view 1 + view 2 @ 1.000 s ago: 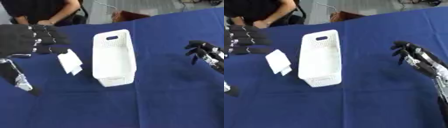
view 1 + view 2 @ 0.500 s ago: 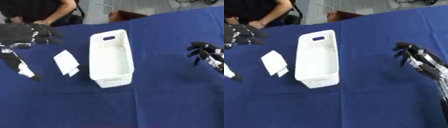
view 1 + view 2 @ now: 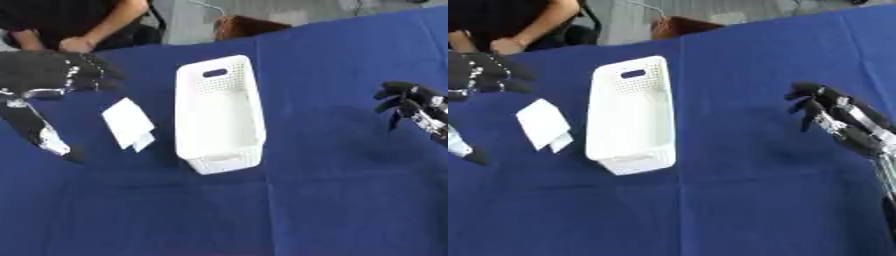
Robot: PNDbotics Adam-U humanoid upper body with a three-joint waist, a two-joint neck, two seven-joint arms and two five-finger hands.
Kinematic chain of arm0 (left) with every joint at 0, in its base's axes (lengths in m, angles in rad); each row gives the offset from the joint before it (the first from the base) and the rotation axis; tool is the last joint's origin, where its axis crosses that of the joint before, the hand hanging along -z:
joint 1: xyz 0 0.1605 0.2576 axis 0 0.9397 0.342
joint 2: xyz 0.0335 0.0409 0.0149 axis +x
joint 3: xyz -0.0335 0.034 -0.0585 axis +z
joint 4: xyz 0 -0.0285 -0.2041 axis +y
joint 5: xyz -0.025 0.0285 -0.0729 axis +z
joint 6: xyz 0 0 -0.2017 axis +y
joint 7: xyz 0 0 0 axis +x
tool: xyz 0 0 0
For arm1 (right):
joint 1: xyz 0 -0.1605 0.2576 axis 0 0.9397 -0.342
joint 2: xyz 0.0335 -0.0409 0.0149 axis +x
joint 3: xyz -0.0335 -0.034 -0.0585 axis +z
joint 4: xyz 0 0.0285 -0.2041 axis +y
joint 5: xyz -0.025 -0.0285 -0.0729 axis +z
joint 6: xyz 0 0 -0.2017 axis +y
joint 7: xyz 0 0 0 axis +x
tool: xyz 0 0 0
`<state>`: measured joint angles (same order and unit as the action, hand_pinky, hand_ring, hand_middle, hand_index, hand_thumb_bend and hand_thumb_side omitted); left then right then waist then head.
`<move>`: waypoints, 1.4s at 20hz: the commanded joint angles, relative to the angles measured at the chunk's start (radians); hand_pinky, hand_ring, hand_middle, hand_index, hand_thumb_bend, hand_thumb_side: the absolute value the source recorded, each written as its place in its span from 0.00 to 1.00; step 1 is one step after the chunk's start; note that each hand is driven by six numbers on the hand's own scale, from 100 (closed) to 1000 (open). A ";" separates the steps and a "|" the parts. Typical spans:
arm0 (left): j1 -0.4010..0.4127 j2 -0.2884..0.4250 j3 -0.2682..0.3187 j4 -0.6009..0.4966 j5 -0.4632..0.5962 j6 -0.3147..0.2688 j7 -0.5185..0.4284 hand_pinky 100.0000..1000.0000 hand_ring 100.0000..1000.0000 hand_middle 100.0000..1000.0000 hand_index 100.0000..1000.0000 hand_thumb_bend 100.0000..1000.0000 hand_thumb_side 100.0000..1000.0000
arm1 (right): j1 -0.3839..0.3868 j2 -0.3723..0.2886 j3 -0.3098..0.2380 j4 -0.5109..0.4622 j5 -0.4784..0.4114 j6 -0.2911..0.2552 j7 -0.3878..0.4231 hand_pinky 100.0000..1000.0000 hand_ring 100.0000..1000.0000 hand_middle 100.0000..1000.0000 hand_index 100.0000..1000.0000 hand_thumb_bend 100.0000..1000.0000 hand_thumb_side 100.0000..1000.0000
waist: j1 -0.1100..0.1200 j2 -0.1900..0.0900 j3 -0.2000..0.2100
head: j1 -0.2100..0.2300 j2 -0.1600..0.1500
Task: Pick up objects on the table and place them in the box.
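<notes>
Blue counter carries a basket; paper lies just right of the spread, empty left robot hand; right robot hand relaxed, empty.

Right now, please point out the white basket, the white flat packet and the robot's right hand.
white basket (image 3: pixel 219 117): left eye view, on its inner floor.
white flat packet (image 3: pixel 128 121): left eye view, on its middle.
right hand (image 3: pixel 833 112): right eye view, on the back of the hand.

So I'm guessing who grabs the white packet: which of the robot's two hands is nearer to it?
The left hand, hovering just beyond the white packet on the basket's left. The right hand is far across, on the basket's other side.
</notes>
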<state>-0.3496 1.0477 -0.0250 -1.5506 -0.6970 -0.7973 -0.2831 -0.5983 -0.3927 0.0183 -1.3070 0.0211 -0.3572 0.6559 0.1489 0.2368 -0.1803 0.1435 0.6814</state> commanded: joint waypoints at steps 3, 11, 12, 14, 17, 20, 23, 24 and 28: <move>-0.030 0.007 -0.004 -0.020 -0.017 -0.018 0.004 0.98 0.99 0.98 1.00 0.78 0.86 | -0.032 -0.011 0.003 -0.019 -0.005 -0.003 0.008 0.41 0.68 0.75 0.92 0.00 0.74 | -0.002 -0.008 -0.013 | 0.020 -0.023; -0.033 -0.004 -0.014 -0.033 -0.032 -0.025 0.002 0.98 0.98 0.98 1.00 0.76 0.87 | -0.041 -0.016 0.003 -0.014 -0.008 -0.007 0.010 0.41 0.68 0.75 0.92 0.00 0.73 | -0.003 0.004 -0.030 | 0.021 -0.027; -0.032 -0.005 -0.014 -0.034 -0.034 -0.025 0.002 0.98 0.98 0.98 1.00 0.76 0.87 | -0.041 -0.017 0.003 -0.013 -0.008 -0.007 0.010 0.41 0.68 0.75 0.92 0.00 0.73 | -0.003 0.004 -0.030 | 0.020 -0.027; -0.030 -0.006 -0.014 -0.037 -0.037 -0.024 0.001 0.98 0.98 0.97 1.00 0.77 0.88 | -0.041 -0.017 0.003 -0.013 -0.009 -0.008 0.010 0.41 0.68 0.75 0.92 0.00 0.73 | -0.003 0.006 -0.030 | 0.020 -0.026; -0.024 -0.009 -0.015 -0.037 -0.046 -0.023 -0.001 0.98 0.98 0.98 1.00 0.77 0.89 | -0.041 -0.018 0.002 -0.013 -0.009 -0.008 0.010 0.41 0.68 0.75 0.92 0.00 0.73 | -0.002 0.008 -0.030 | 0.019 -0.025; -0.019 -0.011 -0.016 -0.037 -0.053 -0.022 -0.001 0.98 0.98 0.97 1.00 0.77 0.89 | -0.041 -0.019 0.001 -0.012 -0.009 -0.008 0.010 0.41 0.68 0.75 0.92 0.00 0.73 | -0.002 0.008 -0.029 | 0.018 -0.023; -0.016 -0.011 -0.015 -0.036 -0.057 -0.022 0.003 0.98 0.98 0.97 1.00 0.77 0.89 | -0.041 -0.018 0.001 -0.013 -0.009 -0.008 0.010 0.41 0.68 0.75 0.92 0.00 0.73 | -0.002 0.009 -0.029 | 0.017 -0.024; -0.014 -0.011 -0.014 -0.036 -0.058 -0.021 0.005 0.98 0.97 0.97 1.00 0.76 0.89 | -0.041 -0.018 0.001 -0.013 -0.009 -0.009 0.011 0.41 0.68 0.75 0.92 0.00 0.73 | -0.003 0.009 -0.029 | 0.017 -0.025; -0.007 -0.018 -0.010 -0.023 -0.067 -0.017 0.014 0.97 0.97 0.97 1.00 0.74 0.89 | -0.045 -0.018 0.000 -0.013 -0.009 -0.010 0.010 0.41 0.68 0.75 0.92 0.00 0.73 | -0.004 0.013 -0.033 | 0.016 -0.031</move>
<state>-0.3538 1.0115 -0.0493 -1.5709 -0.7589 -0.8103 -0.2702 -0.6228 -0.3930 0.0237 -1.3062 0.0195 -0.3647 0.6648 0.1504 0.2635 -0.2147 0.1530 0.6638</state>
